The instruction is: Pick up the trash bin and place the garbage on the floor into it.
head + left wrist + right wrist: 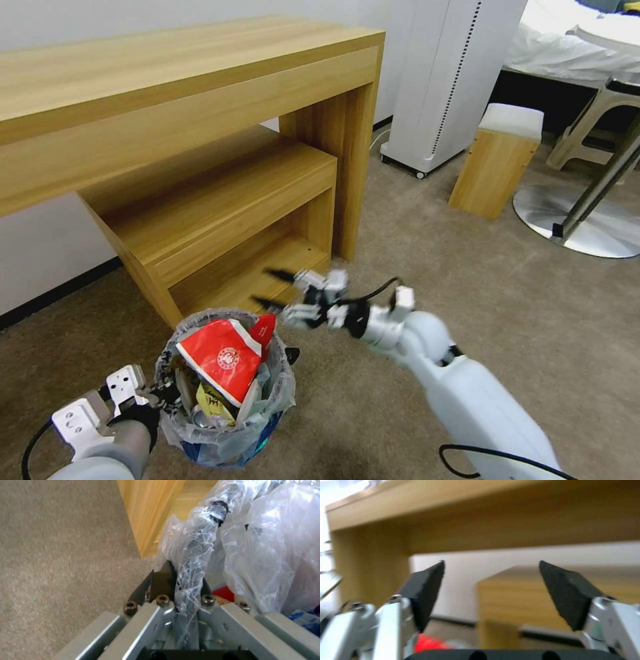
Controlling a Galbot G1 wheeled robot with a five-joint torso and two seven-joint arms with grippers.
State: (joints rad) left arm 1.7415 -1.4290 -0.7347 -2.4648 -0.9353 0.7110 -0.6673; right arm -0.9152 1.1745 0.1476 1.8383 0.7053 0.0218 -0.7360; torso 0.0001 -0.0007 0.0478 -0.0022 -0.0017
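Observation:
The blue trash bin (260,432), lined with a whitish plastic bag (266,555), is held at the lower left over the beige carpet floor (467,287). It holds garbage: a big red snack wrapper (223,357), a yellowish wrapper (212,403) and other bits. My left gripper (162,393) is shut on the bin's bag-covered rim (193,562), seen close in the left wrist view. My right gripper (265,288) hangs open and empty just above and behind the bin, its black fingertips (426,590) spread, facing the wooden desk.
A wooden desk (200,120) with a lower shelf unit (220,220) stands right behind the bin. To the right are a white appliance (447,80), a small wooden stool (497,160) and a round metal table base (580,227).

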